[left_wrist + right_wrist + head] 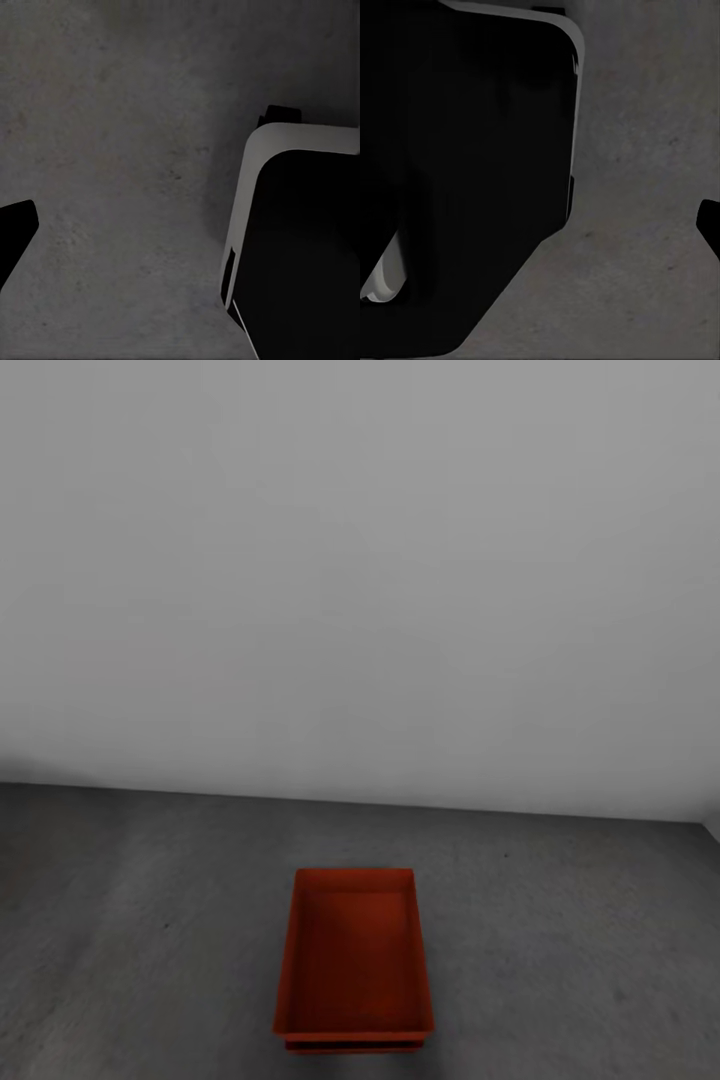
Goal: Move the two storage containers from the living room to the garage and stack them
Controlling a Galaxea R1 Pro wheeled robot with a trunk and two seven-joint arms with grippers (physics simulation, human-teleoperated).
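Orange-red storage containers (354, 958) sit on the dark grey floor (150, 920) of the garage, near the white wall (360, 560), just ahead of my base. Under the upper bin's near rim a second rim peeks out, so I judge one is already nested on the other. Thin walls, no lid: I expect them light, fairly stiff, smooth plastic that could slip. Best hold looks like the rim at the two long sides, pinching the lip rather than the flat wall. Wrist views show bare concrete and dark parts of my own body; whether my jaws are spread or closed I cannot tell.
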